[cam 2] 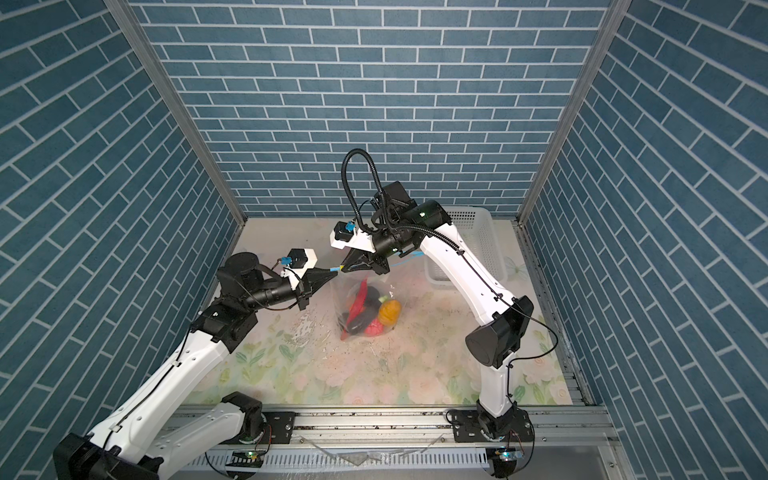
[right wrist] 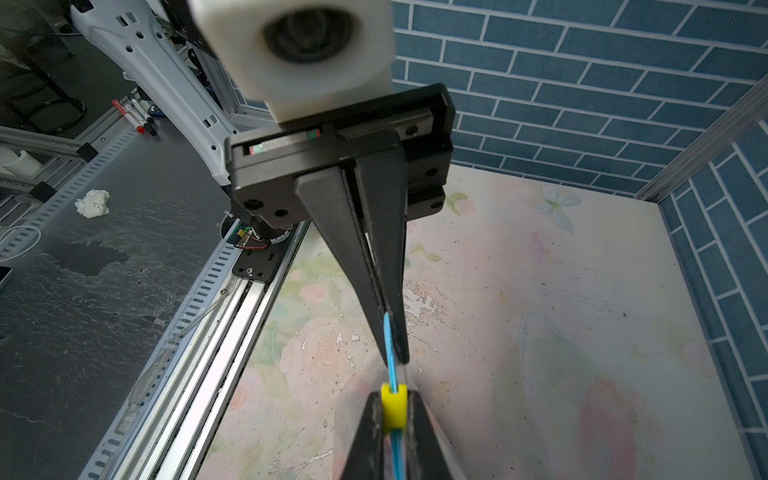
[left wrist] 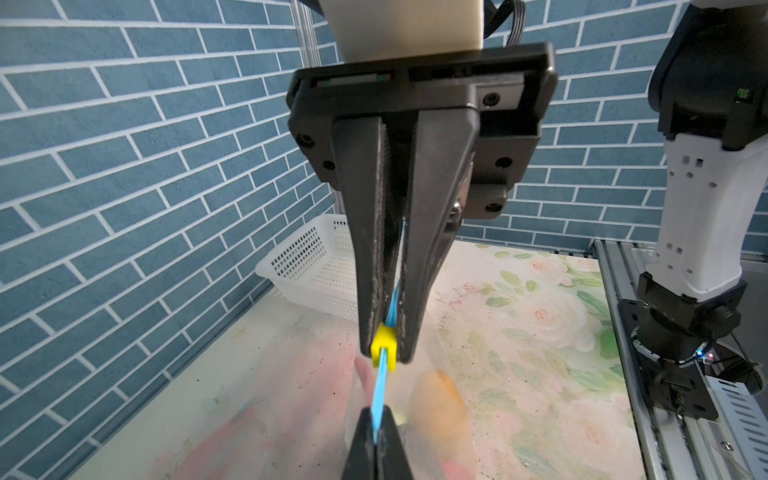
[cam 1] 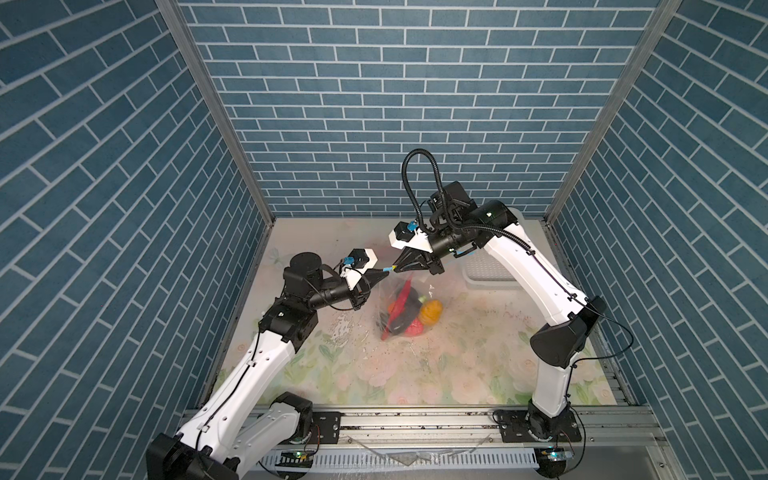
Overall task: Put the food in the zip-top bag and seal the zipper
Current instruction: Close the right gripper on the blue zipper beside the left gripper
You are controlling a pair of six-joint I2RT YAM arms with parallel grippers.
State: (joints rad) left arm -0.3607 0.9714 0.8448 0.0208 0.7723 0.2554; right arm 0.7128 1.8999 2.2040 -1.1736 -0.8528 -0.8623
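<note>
The left end effector [left wrist: 376, 419] clamps the zipper [right wrist: 388, 336], the right end effector [right wrist: 393, 399] its slider tab [left wrist: 384, 347] just beside; the zip-top bag [cam 1: 415, 286], food [cam 1: 431, 311] inside, hangs toward 5 o'clock — its weight might tug the strip free.

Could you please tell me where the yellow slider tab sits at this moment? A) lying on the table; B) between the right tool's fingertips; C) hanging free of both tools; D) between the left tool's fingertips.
B: the slider tab is clamped in the right tool, while the left tool pinches the blue zipper strip just beside it.
</note>
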